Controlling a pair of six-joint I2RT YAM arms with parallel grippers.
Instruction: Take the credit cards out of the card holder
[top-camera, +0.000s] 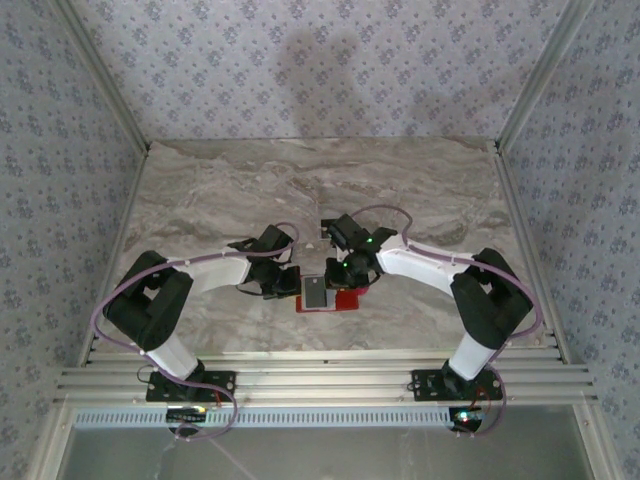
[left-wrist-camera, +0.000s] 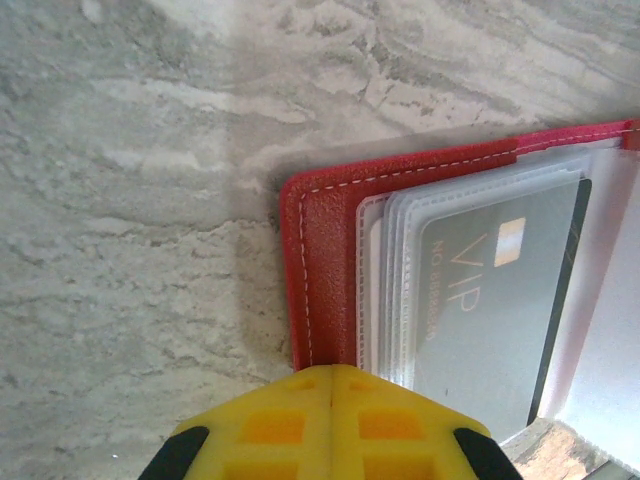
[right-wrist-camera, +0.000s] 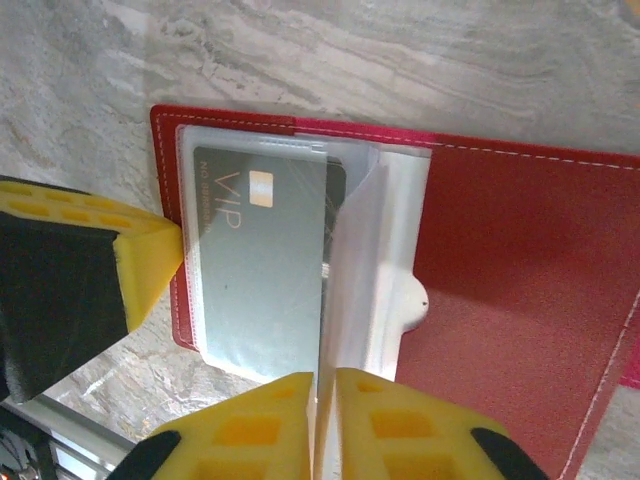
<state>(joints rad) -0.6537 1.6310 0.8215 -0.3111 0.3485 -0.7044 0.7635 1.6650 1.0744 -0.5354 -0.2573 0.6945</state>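
Observation:
The red card holder (top-camera: 350, 301) lies open on the marble table between the arms. A grey credit card (right-wrist-camera: 260, 270) marked VIP sits inside a clear sleeve on the holder's (right-wrist-camera: 520, 280) left half. The card (left-wrist-camera: 490, 300) also shows behind stacked clear sleeves in the left wrist view. My left gripper (left-wrist-camera: 332, 372) is shut, its yellow tips resting on the holder's red edge (left-wrist-camera: 320, 260). My right gripper (right-wrist-camera: 325, 378) has its jaws nearly together on a thin, raised clear sleeve leaf (right-wrist-camera: 365, 270) at the card's right edge. The left gripper's yellow fingers (right-wrist-camera: 150, 260) touch the holder's left side.
The marble table (top-camera: 300, 180) stretches behind the holder, walled by patterned panels. An aluminium rail (top-camera: 320, 385) runs along the near edge, where both arm bases stand. The two wrists (top-camera: 310, 262) are close together over the holder.

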